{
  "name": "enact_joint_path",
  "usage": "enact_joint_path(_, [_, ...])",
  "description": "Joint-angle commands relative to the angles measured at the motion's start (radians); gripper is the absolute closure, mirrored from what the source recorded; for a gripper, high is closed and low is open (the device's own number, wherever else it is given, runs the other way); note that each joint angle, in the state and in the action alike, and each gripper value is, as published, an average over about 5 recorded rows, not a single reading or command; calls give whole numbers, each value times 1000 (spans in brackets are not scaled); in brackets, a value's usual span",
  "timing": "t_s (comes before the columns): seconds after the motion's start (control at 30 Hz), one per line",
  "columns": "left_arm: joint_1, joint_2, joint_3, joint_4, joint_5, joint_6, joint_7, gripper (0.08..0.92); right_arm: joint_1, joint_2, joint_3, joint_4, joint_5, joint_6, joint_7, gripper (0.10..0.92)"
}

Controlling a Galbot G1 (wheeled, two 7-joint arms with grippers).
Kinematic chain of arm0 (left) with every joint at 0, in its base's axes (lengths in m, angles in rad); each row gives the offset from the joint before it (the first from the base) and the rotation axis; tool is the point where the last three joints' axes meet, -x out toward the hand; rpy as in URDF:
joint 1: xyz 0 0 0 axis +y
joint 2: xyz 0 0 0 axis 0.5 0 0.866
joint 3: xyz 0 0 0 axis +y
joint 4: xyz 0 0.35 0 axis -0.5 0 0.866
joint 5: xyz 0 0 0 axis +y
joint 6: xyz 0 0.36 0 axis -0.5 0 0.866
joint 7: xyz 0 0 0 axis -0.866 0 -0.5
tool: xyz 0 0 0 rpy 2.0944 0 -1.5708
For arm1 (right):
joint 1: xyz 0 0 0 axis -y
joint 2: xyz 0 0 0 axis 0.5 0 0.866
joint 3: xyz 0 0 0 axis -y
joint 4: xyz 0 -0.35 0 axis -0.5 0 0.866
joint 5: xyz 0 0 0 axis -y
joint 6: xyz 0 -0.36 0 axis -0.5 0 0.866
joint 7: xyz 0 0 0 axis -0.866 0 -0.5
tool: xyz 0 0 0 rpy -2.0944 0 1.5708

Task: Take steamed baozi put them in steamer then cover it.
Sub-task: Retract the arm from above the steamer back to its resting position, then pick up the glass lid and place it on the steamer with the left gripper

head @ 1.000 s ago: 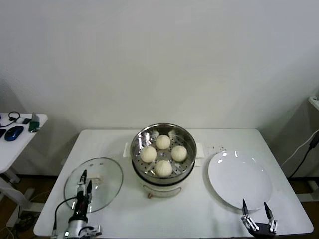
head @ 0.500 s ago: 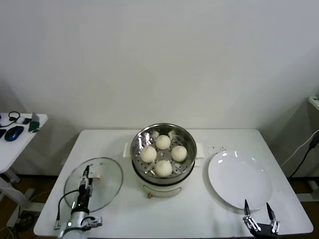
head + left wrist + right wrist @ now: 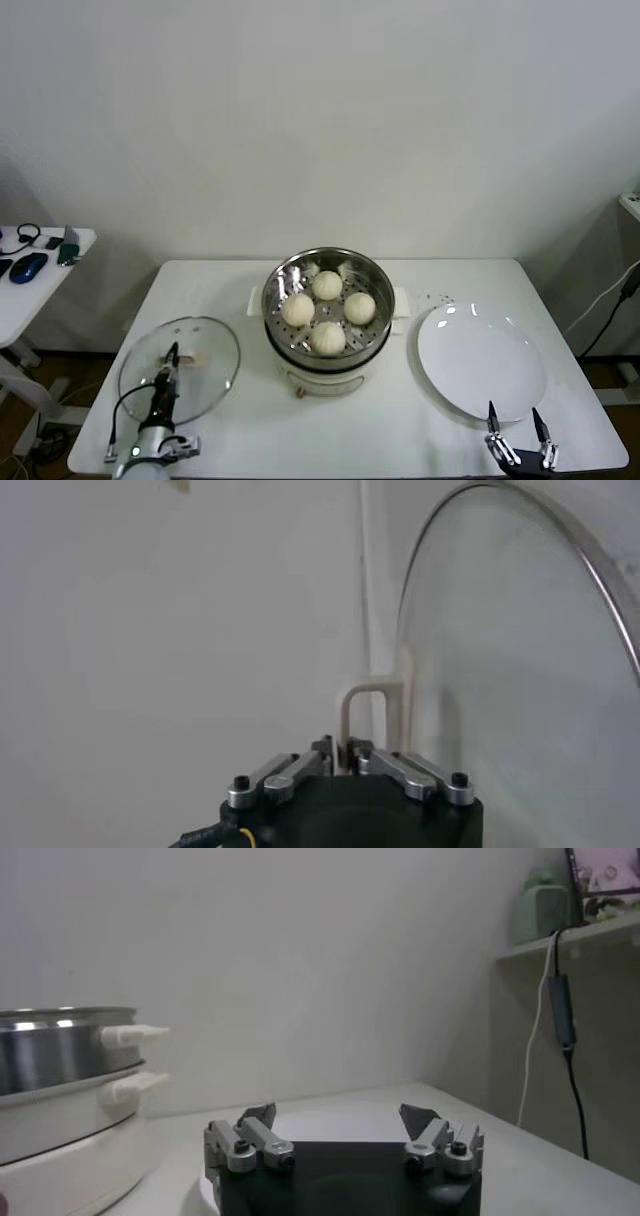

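The steamer (image 3: 327,305), a shiny steel basket with a perforated floor, sits on its white electric cooker base (image 3: 325,380) at the middle of the white worktop (image 3: 400,440). Inside it lie all four steamed baozi (image 3: 329,309): one toward the back, one on each side, and one at the front, close together around the basket's centre and each resting on the perforated floor. The basket is uncovered.

The cover (image 3: 180,370), a clear glass lid with a metal rim, is to the left of the steamer near the worktop's left edge. The left hand (image 3: 167,368) reaches in over its near side, and the left wrist view shows its fingers brought together on the lid's flat whitish handle (image 3: 368,716), which stands between the fingertips with the glass dome (image 3: 520,660) rising just beside it. From these views it cannot be told whether the lid is resting on the worktop or has been raised off it.

To the right of the steamer, a flat white plate (image 3: 482,362) lies with nothing on it. The right hand (image 3: 516,420) is at the worktop's front right edge, just in front of the plate, with its fingers spread wide apart and nothing between them.

A small side table (image 3: 45,275) at the far left carries a few dark items.
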Motion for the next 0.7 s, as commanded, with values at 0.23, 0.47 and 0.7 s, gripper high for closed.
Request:
enact_joint_path(0.23, [46, 113, 24, -282, -200, 94, 92, 863, -8, 1, 22, 24, -36, -16, 9, 203])
enact_joint_path(0.47, [67, 323, 46, -595, -427, 300, 285, 863, -11, -3, 33, 44, -82, -58, 33, 203])
enact_joint_path(0.7, [-76, 466, 168, -730, -519, 509, 407, 863, -1, -8, 30, 42, -90, -62, 38, 203])
